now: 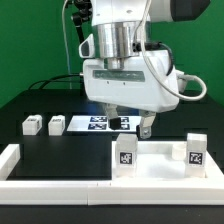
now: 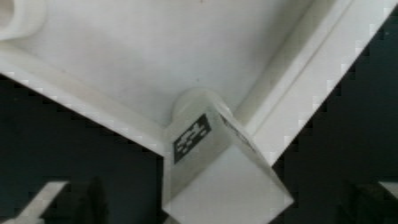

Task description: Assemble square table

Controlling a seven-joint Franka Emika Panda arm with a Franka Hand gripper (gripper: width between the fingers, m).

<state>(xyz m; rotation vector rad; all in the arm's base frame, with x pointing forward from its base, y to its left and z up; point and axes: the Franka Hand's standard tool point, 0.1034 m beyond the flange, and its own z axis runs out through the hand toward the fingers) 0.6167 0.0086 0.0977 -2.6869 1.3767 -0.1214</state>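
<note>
The square table slab [image 1: 160,166] lies at the front of the exterior view, with two white tagged legs standing upright on it, one at its left corner [image 1: 126,155] and one at its right corner [image 1: 195,150]. Two more legs [image 1: 32,125] [image 1: 55,124] lie loose at the exterior view's left. My gripper [image 1: 130,124] hangs open just above and behind the left standing leg. In the wrist view that leg [image 2: 217,165] rises from the slab [image 2: 143,55] between my spread fingers [image 2: 43,204], which do not touch it. My gripper [image 2: 214,208] holds nothing.
The marker board [image 1: 92,122] lies on the black table behind my gripper. A low white border rail [image 1: 12,160] runs along the exterior view's left and front edges. A green wall stands at the back.
</note>
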